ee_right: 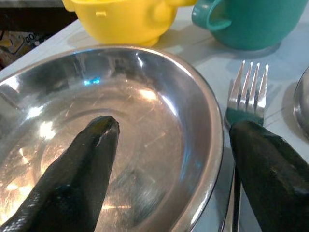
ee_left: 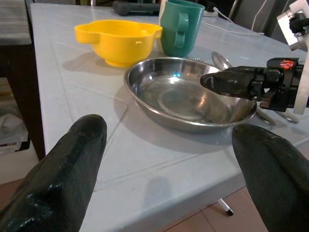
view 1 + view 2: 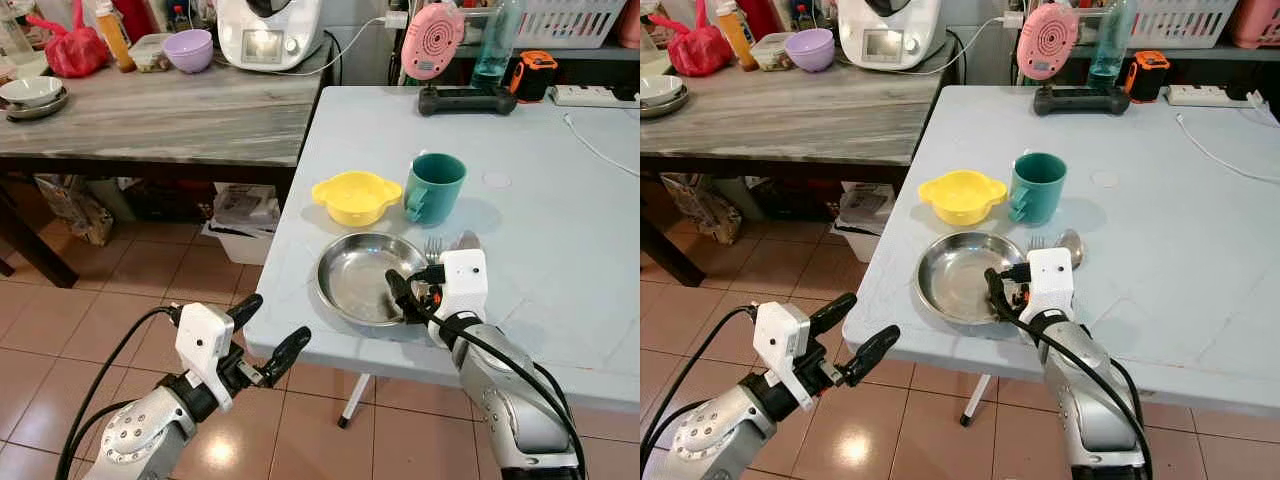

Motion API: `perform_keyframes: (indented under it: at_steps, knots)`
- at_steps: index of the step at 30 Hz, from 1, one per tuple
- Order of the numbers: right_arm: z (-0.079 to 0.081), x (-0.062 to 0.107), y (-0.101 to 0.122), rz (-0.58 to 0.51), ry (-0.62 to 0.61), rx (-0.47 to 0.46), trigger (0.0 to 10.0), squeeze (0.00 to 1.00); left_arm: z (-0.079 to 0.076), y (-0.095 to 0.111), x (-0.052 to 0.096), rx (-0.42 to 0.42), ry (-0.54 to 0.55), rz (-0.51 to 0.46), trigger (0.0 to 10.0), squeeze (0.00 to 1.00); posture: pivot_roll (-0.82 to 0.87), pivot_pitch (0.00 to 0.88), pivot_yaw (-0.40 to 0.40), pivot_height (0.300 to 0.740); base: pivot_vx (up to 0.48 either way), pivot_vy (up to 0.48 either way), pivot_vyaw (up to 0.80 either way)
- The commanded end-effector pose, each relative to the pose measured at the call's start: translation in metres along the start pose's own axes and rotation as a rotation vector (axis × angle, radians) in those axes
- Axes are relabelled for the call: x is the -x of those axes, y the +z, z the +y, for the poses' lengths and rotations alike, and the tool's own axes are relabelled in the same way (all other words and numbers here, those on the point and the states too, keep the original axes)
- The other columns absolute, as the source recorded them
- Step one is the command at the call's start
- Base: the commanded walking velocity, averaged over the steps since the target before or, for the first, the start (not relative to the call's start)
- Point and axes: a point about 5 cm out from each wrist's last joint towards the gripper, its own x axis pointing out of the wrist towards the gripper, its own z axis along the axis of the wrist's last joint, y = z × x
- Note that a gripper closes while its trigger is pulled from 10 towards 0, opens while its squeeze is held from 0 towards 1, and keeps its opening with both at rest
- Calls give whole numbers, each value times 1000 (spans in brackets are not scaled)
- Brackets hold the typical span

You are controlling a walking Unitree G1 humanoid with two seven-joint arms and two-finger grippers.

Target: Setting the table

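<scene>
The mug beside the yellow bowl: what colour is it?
The mug is teal green, clearest in the left eye view.

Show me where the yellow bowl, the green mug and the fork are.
yellow bowl [image 3: 356,196], left eye view, on its inner hollow.
green mug [image 3: 438,187], left eye view, on its outer wall.
fork [image 1: 248,89], right wrist view, on its tines.

Tiled floor [image 3: 120,290] w/ grey wooden side table [image 3: 170,115].
</scene>
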Motion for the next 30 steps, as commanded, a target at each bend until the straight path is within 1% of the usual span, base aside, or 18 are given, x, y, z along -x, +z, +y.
perform_keyframes:
  at_steps: [1, 16, 30]
  knots:
    - [4, -2, -1, 17, 25, -12, 0, 0, 4, -3, 4, -19, 16, 12, 10000, 0, -132, 85, 75, 740, 0, 0, 0]
    - [5, -1, -4, 41, 41, -37, 0, 0, 6, -8, 6, -21, 16, 5, 10000, 0, -131, 85, 73, 740, 0, 0, 0]
    - [4, -2, -10, 83, 28, -70, 0, 0, 1, -2, 6, -8, -25, -3, 10000, 0, -131, 86, 77, 740, 0, 0, 0]
